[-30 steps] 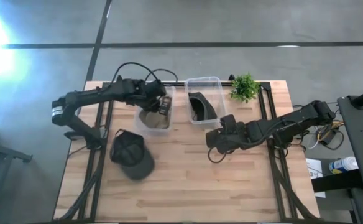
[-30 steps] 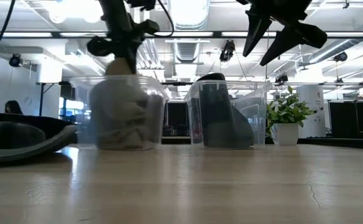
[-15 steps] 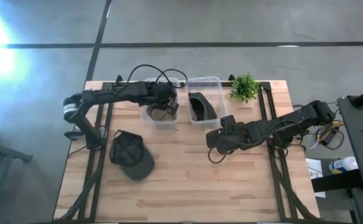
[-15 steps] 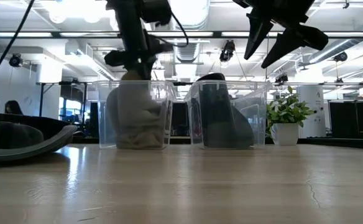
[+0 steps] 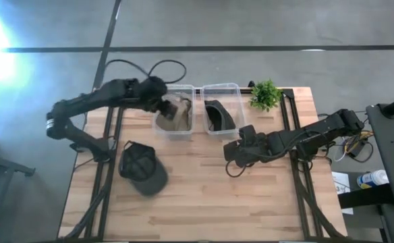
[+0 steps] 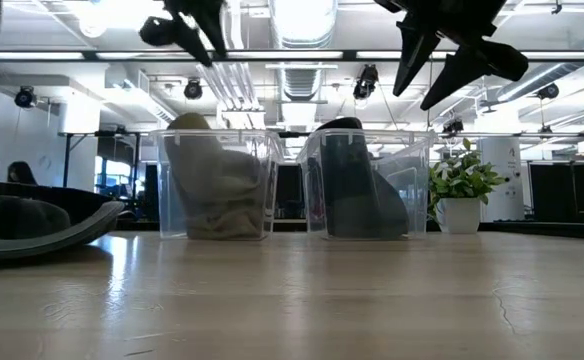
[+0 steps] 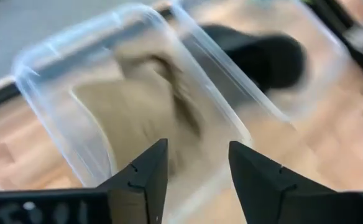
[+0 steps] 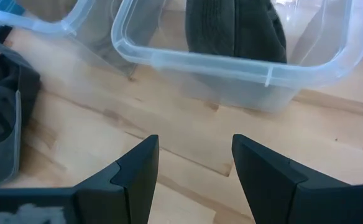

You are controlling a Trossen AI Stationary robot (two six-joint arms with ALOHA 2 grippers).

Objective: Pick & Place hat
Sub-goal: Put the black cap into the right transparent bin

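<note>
A beige hat (image 5: 177, 115) lies crumpled inside the left clear bin (image 5: 187, 90), resting on the bin's floor (image 6: 212, 205). My left gripper (image 5: 163, 104) hangs open above the bin's left side, and its fingers (image 7: 141, 174) hold nothing. A dark hat (image 5: 218, 115) sits in the right clear bin (image 5: 221, 86). A black cap (image 5: 143, 169) lies on the table near the left edge. My right gripper (image 5: 232, 155) hovers open above the table, just in front of the right bin (image 8: 231, 68).
A small potted plant (image 5: 265, 94) stands at the far right corner beside the right bin. The two bins stand side by side at the table's far edge. Bare wood (image 5: 210, 202) stretches across the near half of the table.
My left gripper has opened and let go of the beige hat, which stays in the left bin. The gripper has risen out of the bin. The bin has slid a little toward the right bin.
</note>
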